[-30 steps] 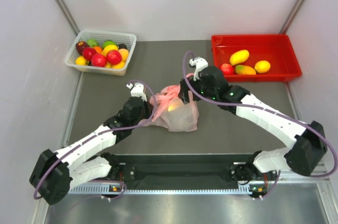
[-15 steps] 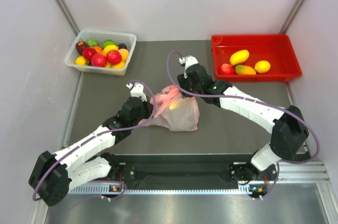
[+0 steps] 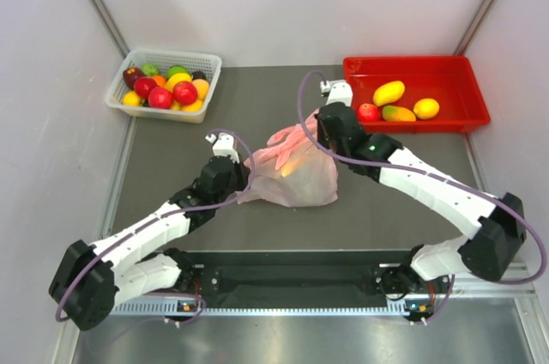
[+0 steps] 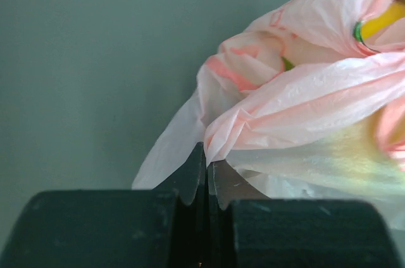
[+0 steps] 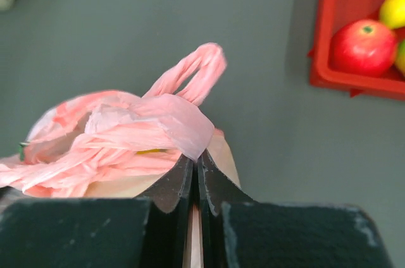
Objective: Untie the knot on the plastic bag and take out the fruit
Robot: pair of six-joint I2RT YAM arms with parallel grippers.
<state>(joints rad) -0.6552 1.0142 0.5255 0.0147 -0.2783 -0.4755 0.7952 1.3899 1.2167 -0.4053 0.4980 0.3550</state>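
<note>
The bag (image 3: 296, 177) lies slumped near the middle of the grey worktop (image 3: 386, 201), thin pink plastic with a pale, see-through belly. Its strap handles are gathered into a twisted bunch, the knot (image 3: 287, 145), on the far upper side of the bag. In the right wrist view one strap stands up as a free loop beyond that bunch. Whether the tie is loose or tight cannot be told. Fruit (image 3: 287, 165) shows through the plastic as a yellow glow. The left wrist view catches a yellow piece with a green ring at the edge of the bag's folds; the rest of the contents is hidden.

The right hand (image 5: 196, 157) is at the bag's far right side, its jaws closed flat on a band of pink strap just beside the bunch. The left hand (image 4: 207, 154) is at the bag's near left corner, jaws closed with a pinch of the plastic skin between the tips.

Well to the far left of the bag stands a white basket (image 3: 180, 54) heaped with small red, orange, yellow and green fruit. Well to the bag's far right sits a red tray (image 3: 446, 72) holding yellow pieces and a red apple (image 5: 362, 47).
</note>
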